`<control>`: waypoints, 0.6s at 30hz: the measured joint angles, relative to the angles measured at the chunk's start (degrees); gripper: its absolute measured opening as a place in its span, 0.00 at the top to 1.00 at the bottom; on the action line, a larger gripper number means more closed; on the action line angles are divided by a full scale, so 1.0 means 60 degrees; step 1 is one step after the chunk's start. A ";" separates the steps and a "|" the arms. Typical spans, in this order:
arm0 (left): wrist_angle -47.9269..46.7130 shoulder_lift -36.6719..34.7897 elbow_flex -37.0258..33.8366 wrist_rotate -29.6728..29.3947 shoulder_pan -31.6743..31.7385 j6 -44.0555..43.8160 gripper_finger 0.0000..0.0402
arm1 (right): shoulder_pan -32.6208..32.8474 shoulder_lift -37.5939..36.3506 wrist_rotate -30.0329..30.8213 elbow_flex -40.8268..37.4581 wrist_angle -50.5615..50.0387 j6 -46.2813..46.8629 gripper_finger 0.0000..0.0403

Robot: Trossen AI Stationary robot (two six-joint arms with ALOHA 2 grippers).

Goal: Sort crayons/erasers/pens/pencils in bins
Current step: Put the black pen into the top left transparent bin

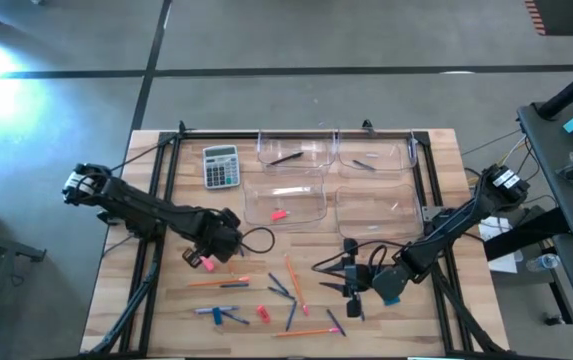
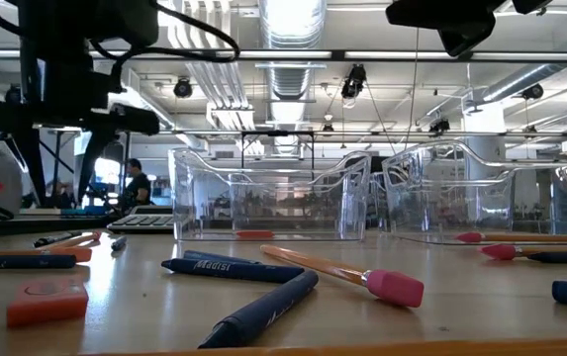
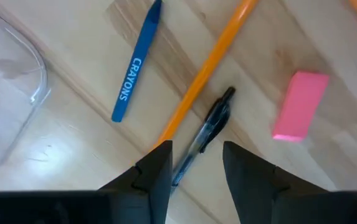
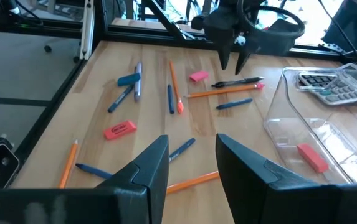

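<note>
My left gripper hangs open over the table's left half, pointing down, a little above a black pen that lies flat between its fingers in the left wrist view. Beside the pen lie an orange pencil, a blue crayon and a pink eraser. My right gripper is open and nearly level over the near right, with nothing between its fingers. Four clear bins stand at the far side. One holds a pink eraser, another a pen.
More crayons, pencils, pens and erasers lie scattered over the near half of the wooden table. A grey calculator sits left of the bins. A black cable loop lies by my left gripper.
</note>
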 joint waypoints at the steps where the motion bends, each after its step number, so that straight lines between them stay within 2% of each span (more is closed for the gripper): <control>1: -0.0004 0.0030 -0.0048 -0.0007 0.0003 0.0002 0.68 | 0.0000 0.0000 0.0000 0.0000 -0.0003 0.0000 0.69; 18: 0.0537 0.1789 -0.0256 -0.0021 0.0028 0.0254 0.68 | 0.0000 0.0000 0.0000 -0.0004 -0.0025 0.0007 0.69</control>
